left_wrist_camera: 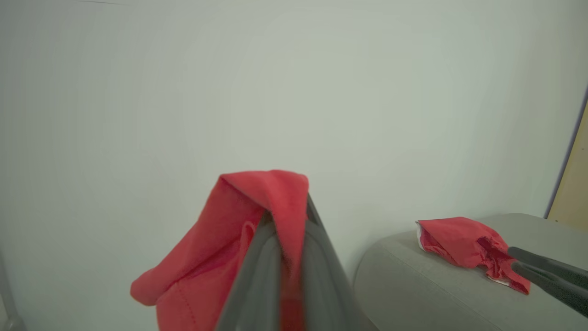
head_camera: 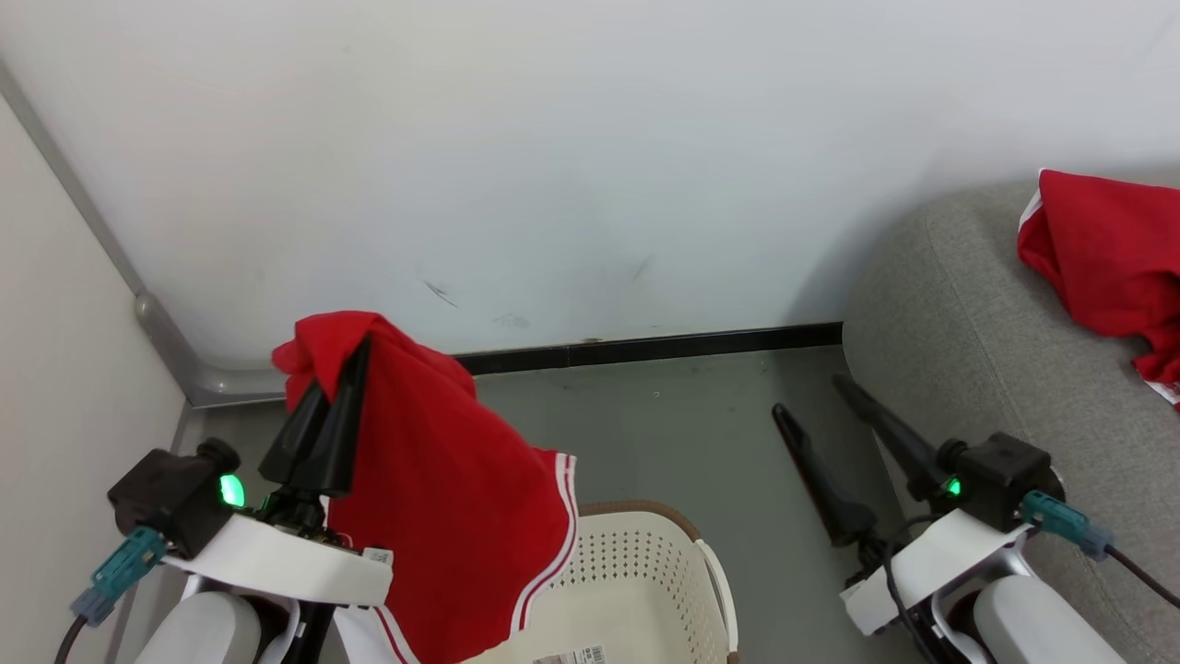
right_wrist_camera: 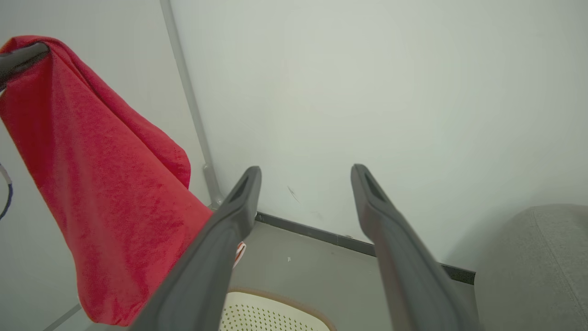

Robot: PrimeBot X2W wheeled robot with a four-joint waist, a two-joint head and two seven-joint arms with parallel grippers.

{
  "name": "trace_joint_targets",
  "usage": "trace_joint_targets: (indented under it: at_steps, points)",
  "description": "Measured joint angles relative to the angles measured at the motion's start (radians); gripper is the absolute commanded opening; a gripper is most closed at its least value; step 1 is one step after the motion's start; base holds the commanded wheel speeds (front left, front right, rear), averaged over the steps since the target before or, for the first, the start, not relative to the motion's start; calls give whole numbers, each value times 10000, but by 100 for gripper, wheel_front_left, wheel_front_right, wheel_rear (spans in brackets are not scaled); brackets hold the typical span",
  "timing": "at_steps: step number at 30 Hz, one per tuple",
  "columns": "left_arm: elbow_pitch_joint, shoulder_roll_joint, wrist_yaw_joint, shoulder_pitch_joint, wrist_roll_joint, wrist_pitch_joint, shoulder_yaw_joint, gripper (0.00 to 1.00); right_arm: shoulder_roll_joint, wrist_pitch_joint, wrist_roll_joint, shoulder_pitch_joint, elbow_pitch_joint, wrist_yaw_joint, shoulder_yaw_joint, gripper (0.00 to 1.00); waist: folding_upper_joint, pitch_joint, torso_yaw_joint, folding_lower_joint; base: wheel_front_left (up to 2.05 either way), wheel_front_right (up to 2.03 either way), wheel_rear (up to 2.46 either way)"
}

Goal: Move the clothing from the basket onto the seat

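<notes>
My left gripper is shut on a red garment with striped trim, holding it up above the basket. The cloth drapes over the fingertips and hangs down, as the left wrist view shows for the garment and left gripper. From the right wrist the same hanging garment fills the left side. A second red garment lies on the grey seat at the right, also seen as the garment on the seat. My right gripper stands open beside the seat, holding nothing; its own view shows the right gripper over the floor.
The cream basket with its brown rim sits low in front of me. A white wall with a dark skirting closes the back, and a grey corner pipe runs down at the left. Grey floor lies between basket and seat.
</notes>
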Motion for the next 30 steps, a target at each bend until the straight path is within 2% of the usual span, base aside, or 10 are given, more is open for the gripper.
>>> trace_joint_targets:
  at_steps: [16,30]
  points:
    - [-936,174,-867,-1698,861,1049,-1630,0,-591,0,1321,-715,-1060,0,2644,100,0,21,-114,0,0,0,0]
    - [-1333,-293,-1124,-2662,1202,1570,-2556,0,-1197,0,2079,-1015,-1319,0,3440,100,0,48,-170,0,0,0,0]
